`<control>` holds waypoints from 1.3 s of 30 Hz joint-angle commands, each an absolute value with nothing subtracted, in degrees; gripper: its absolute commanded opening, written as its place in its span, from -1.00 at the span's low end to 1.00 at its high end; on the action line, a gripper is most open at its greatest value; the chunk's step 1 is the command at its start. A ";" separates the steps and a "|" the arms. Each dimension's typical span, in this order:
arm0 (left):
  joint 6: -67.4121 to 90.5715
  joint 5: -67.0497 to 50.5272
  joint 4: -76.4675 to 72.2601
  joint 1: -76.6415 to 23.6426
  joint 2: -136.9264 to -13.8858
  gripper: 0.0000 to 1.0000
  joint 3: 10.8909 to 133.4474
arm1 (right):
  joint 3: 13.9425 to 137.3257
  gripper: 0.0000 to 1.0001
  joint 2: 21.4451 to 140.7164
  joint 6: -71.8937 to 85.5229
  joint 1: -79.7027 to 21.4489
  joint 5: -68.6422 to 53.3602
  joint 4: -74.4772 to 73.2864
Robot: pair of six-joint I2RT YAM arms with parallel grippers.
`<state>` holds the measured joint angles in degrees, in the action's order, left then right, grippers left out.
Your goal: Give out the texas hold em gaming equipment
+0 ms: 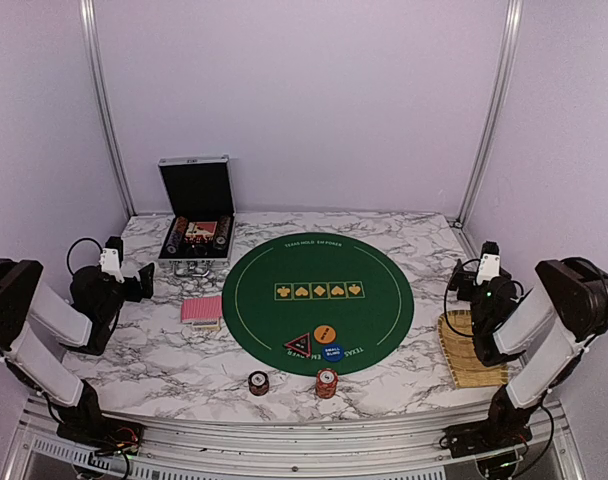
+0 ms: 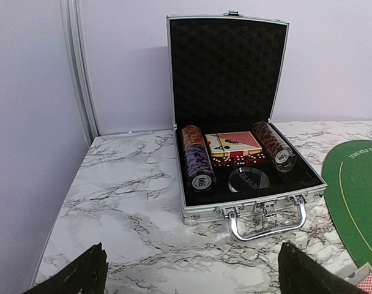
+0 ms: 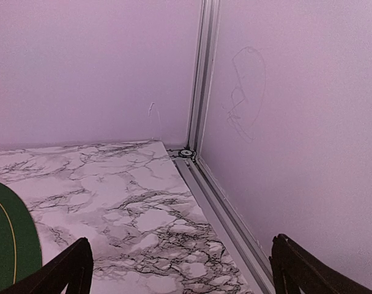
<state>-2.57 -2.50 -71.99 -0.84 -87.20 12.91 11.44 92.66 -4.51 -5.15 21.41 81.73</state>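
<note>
A stack of pink-red-backed cards (image 1: 201,311) lies left of the round green mat (image 1: 317,300). On the mat's near part sit the triangular red-black marker (image 1: 298,345), an orange disc (image 1: 325,333) and a blue disc (image 1: 332,352). A dark chip stack (image 1: 258,383) and a red chip stack (image 1: 327,383) stand on the marble in front of the mat. My left gripper (image 1: 142,281) is open and empty, facing the case; its fingers (image 2: 82,275) frame bare marble. My right gripper (image 1: 463,285) is open and empty, and its fingers (image 3: 63,269) point at the back right corner.
The open black metal-edged case (image 2: 247,208) stands at the back left, holding two chip rolls (image 2: 196,160), a boxed deck (image 2: 233,142), red dice (image 2: 238,160) and a clear disc (image 2: 249,179). A woven bamboo tray (image 1: 469,350) lies at the right under my right arm.
</note>
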 commanded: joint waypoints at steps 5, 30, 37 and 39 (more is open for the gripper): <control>-2.56 -2.46 -73.92 -0.66 -87.52 0.98 13.10 | 12.73 0.98 92.19 -3.91 -4.69 20.98 81.28; -1.93 -5.01 -63.98 -0.41 -82.15 0.98 16.44 | 11.78 0.98 90.53 -2.01 -4.45 24.70 81.10; -1.86 -6.66 -38.07 1.71 -74.31 0.98 27.54 | 10.18 0.98 87.44 -4.52 -5.78 25.04 81.57; -0.55 -7.26 -29.97 2.06 -74.21 0.98 31.71 | 16.48 0.98 79.53 -2.25 -6.23 31.17 65.63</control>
<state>-2.31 -5.63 -48.31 0.89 -75.46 26.04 10.07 89.19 -3.38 -5.39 24.29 80.27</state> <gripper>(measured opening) 0.989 0.990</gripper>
